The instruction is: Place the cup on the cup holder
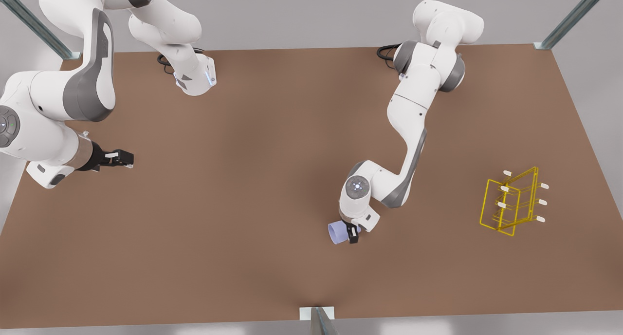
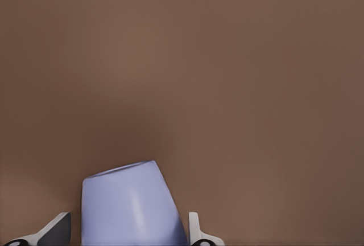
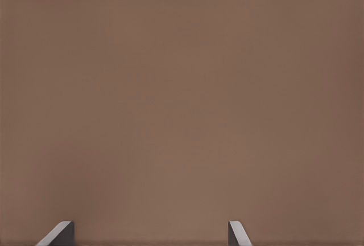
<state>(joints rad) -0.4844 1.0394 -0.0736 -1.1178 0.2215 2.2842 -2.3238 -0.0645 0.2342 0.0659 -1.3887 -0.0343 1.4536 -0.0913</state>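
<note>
Worktop [image 1: 253,189] of plain brown runs almost edge to edge in the front view, and no label or writing can be read anywhere on it. Taking the cup [image 1: 337,232] as the landmark: well off toward the front view's left of it, the right gripper [image 1: 127,158] waits near the worktop's edge with its jaws spread and nothing between them, its arm partly cut off by the frame. The cup itself lies tilted, its open mouth turned toward the front view's left, pinched between the jaws of the left gripper [image 1: 351,233]; the arm's wrist hides the cup's far end, and whether the cup touches the worktop cannot be told. In the left wrist view the cup [image 2: 132,206] sits between two fingers [image 2: 196,232], its lower part cut off. Well apart toward the front view's right of the cup stands the cup holder [image 1: 512,201], with bare brown surface between them and around it.
</note>
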